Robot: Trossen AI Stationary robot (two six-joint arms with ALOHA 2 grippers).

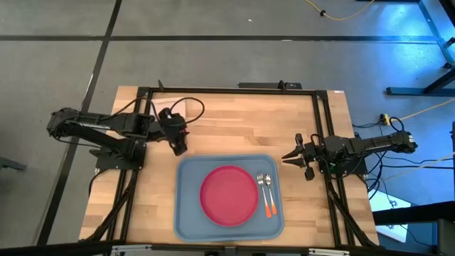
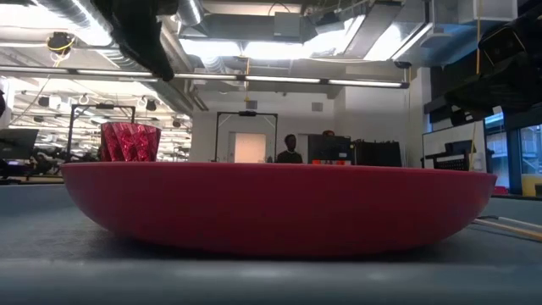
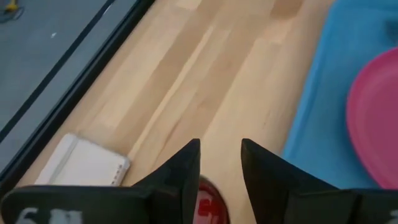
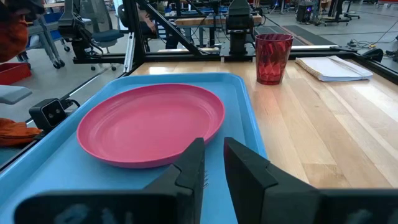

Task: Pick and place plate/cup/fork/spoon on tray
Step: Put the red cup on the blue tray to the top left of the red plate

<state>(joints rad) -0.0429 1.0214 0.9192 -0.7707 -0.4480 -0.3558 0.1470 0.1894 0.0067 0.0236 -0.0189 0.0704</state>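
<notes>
The blue-grey tray (image 1: 186, 213) lies at the table's near middle. The pink-red plate (image 1: 229, 195) lies flat on it. Right of the plate, the fork and spoon (image 1: 266, 193) lie side by side on the tray, orange handles toward the near edge; I cannot tell which is which. The dark red cup (image 4: 273, 57) stands upright on the wood beyond the tray's far left corner; it also shows in the low view (image 2: 129, 141). My left gripper (image 3: 221, 163) hovers above the cup (image 3: 208, 208), fingers a little apart, not touching it. My right gripper (image 4: 213, 160) waits at the tray's right edge, fingers a narrow gap apart, empty.
A small pale folded rectangle (image 3: 81, 165) lies on the wood near the table's far edge, beyond the cup; it also shows in the right wrist view (image 4: 333, 68). Black frame rails run along the table's sides (image 1: 323, 121). Bare wood lies left of the tray (image 1: 153, 199).
</notes>
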